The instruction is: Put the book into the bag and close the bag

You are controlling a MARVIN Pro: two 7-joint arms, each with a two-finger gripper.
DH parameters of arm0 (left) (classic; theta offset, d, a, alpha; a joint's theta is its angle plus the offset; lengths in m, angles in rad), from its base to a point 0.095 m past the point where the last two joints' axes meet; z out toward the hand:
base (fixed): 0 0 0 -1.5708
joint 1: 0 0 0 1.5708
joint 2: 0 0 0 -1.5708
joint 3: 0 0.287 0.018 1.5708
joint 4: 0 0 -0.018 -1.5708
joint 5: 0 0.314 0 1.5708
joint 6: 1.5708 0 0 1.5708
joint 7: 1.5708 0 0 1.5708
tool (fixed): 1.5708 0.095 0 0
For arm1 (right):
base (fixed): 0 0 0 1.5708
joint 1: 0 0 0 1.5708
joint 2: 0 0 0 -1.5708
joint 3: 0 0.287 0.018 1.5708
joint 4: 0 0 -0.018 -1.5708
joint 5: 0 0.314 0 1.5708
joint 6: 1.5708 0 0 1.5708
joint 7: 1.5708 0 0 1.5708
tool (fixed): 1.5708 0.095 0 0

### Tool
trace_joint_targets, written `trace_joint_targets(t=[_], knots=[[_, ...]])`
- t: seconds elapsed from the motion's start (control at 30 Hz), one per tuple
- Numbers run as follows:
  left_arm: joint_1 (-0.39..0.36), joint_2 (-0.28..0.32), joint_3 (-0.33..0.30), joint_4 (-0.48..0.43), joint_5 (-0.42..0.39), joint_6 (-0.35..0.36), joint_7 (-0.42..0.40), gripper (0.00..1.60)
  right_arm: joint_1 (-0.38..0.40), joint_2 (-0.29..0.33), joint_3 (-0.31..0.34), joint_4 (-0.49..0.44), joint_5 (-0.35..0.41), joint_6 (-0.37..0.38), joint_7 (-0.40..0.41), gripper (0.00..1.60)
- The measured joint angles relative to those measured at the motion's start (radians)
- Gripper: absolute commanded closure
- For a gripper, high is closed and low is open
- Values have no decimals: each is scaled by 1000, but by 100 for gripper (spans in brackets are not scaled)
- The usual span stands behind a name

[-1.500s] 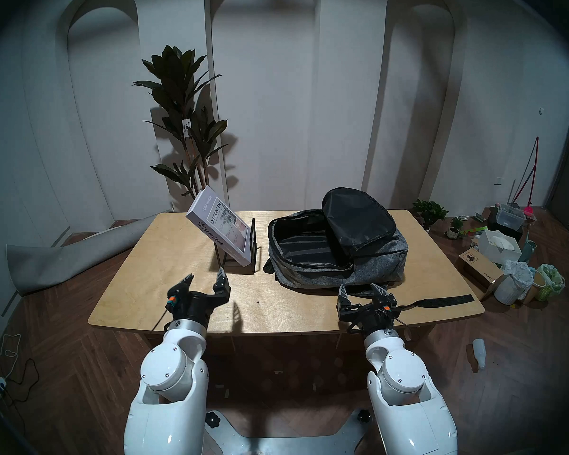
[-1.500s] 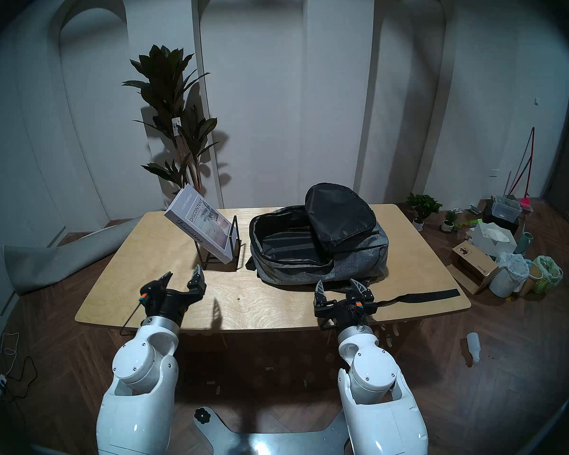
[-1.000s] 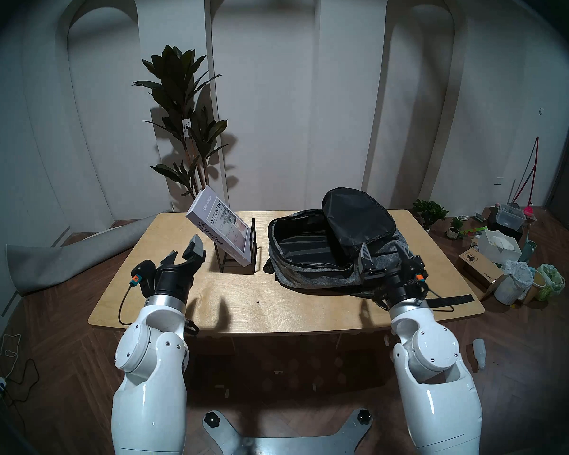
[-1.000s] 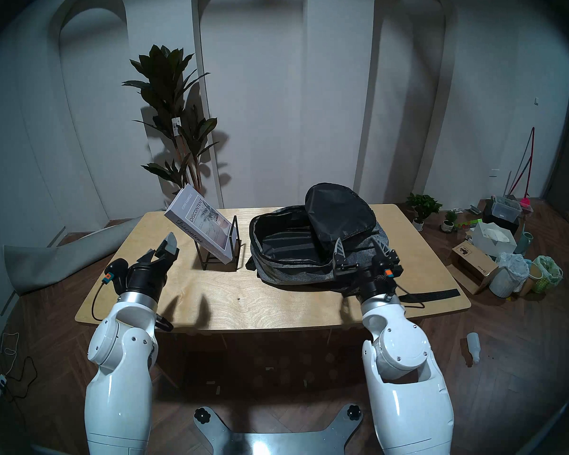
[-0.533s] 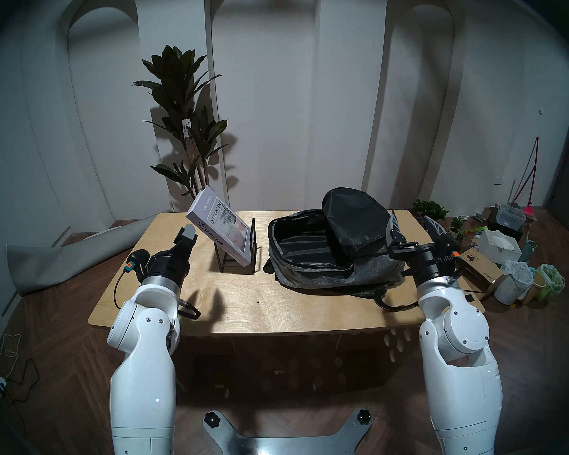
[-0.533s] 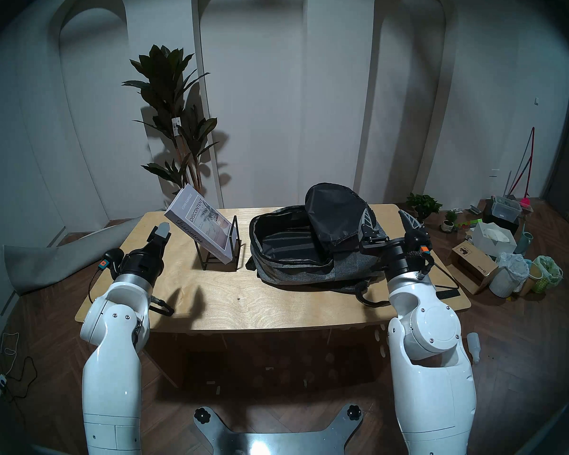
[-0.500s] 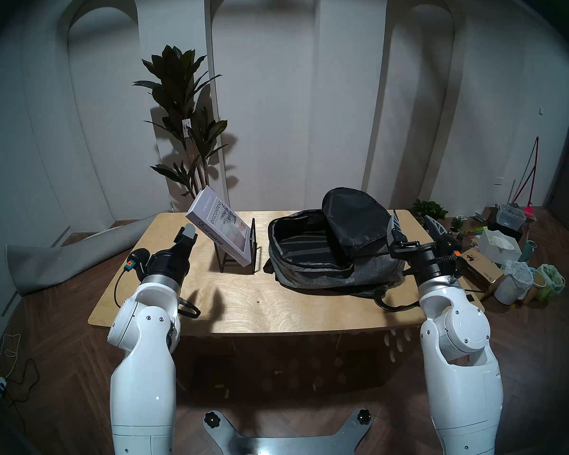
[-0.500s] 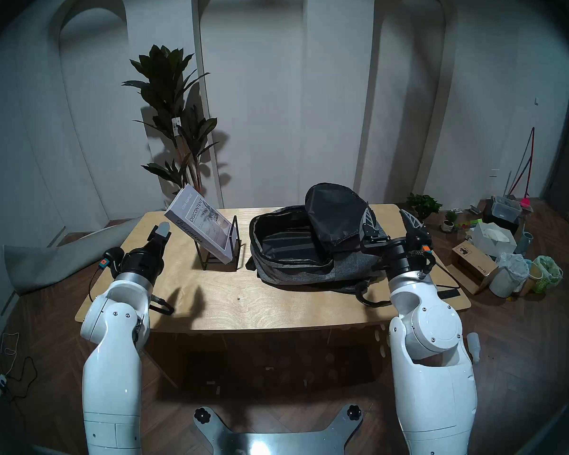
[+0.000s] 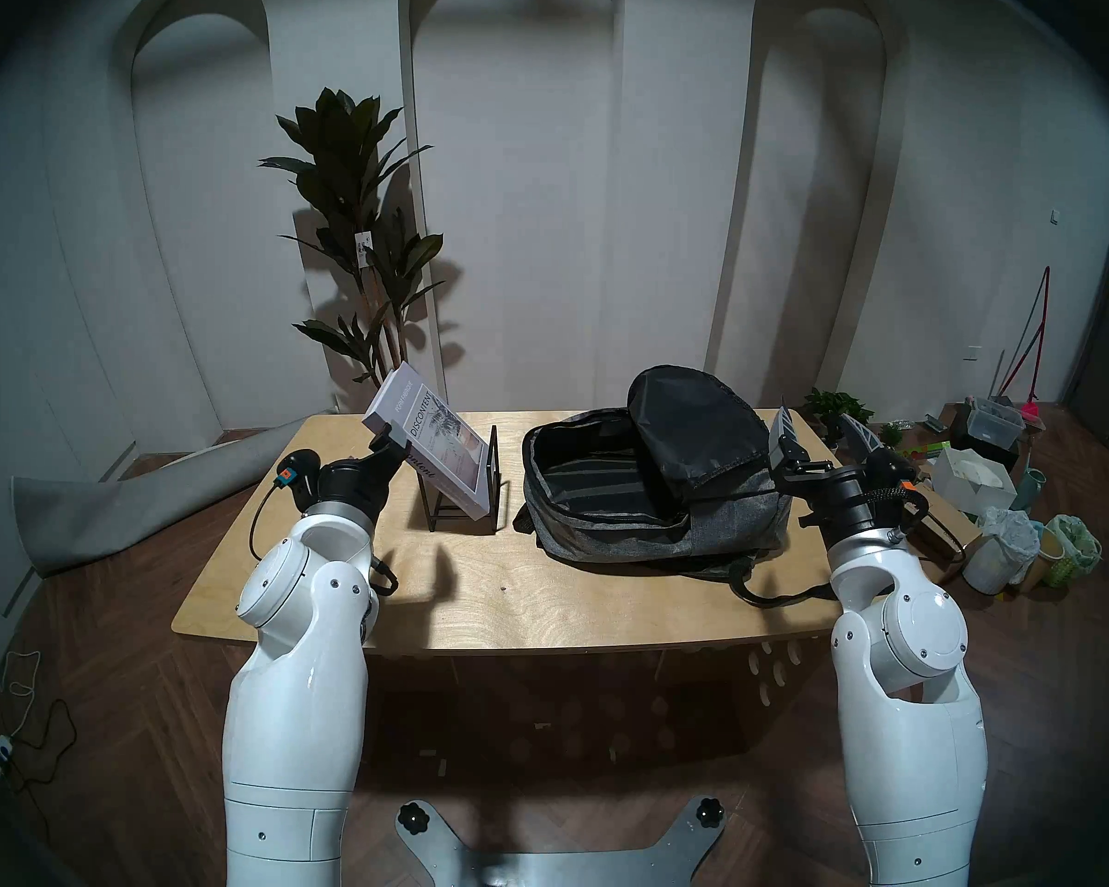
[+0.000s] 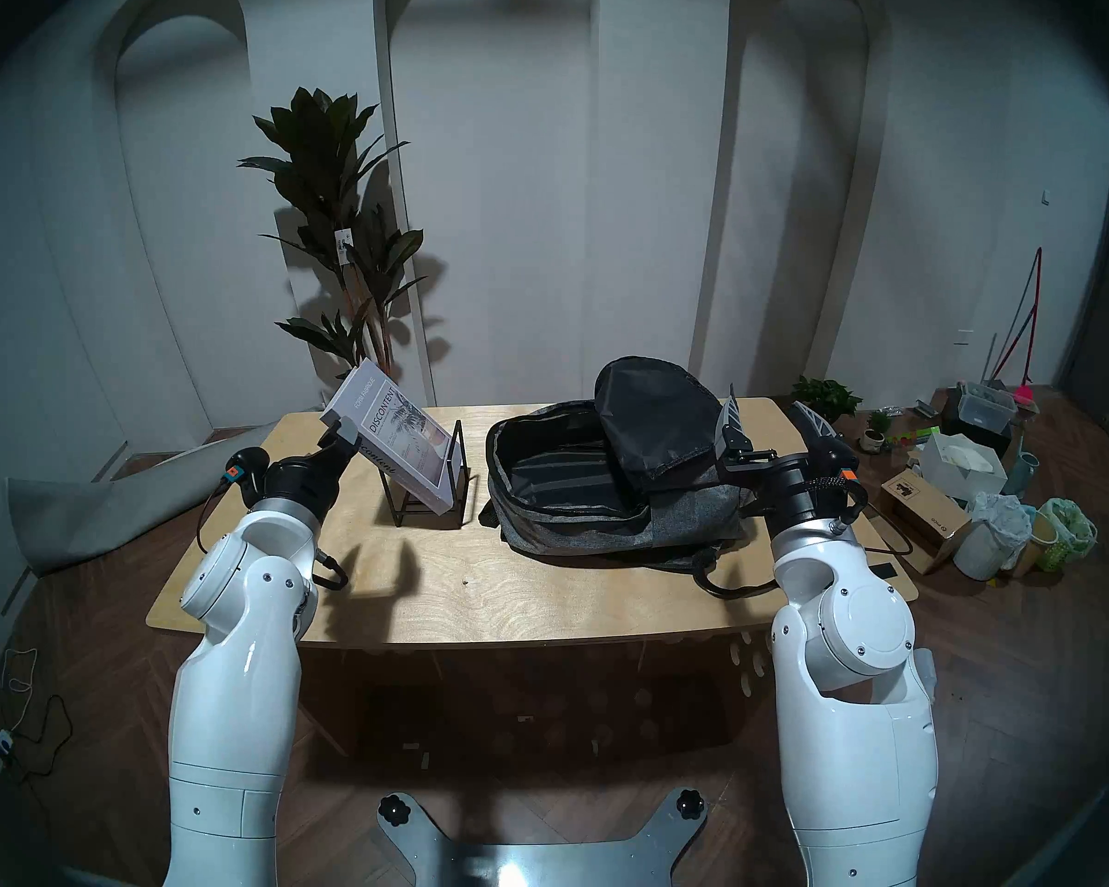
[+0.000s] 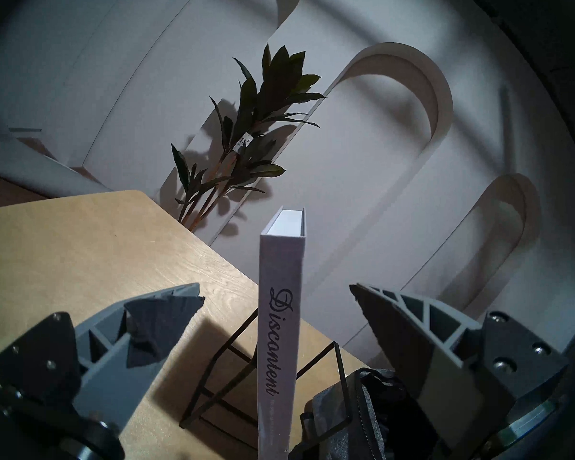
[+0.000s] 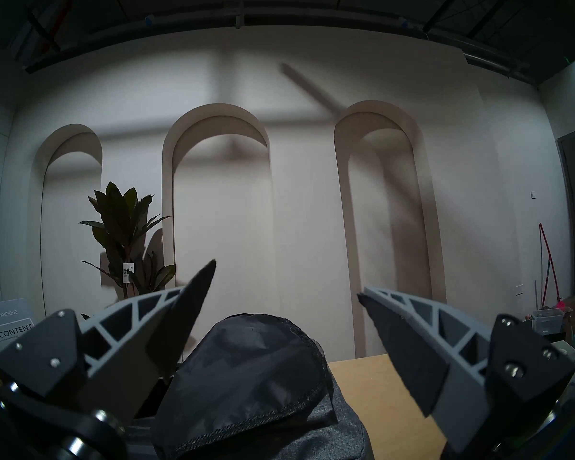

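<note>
Leaning book [image 9: 433,447] fills stand [image 9: 469,505] beside backpack [image 9: 731,514].

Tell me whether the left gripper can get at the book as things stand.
Probably yes. The left gripper is open, and the book leans in its stand with the spine facing the gap between the fingers; nothing lies between.

White arched wall panels [image 9: 513,181], tall potted plant [image 9: 353,226], herringbone wood floor [image 9: 123,706], dim light
</note>
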Motion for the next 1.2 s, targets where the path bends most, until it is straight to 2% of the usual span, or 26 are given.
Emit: trace_joint_targets(t=[0.27,0.67,1.2], knots=[[-25,6,16,35,23,-20,-2,0,9,0,-2,10,3,-2,2,0],[-119,24,18,200,59,-75,-14,0,30,-12,-18,20,11,13,-22,0],[-203,38,6,290,60,-105,-48,0,50,-15,-34,24,0,24,-58,0]])
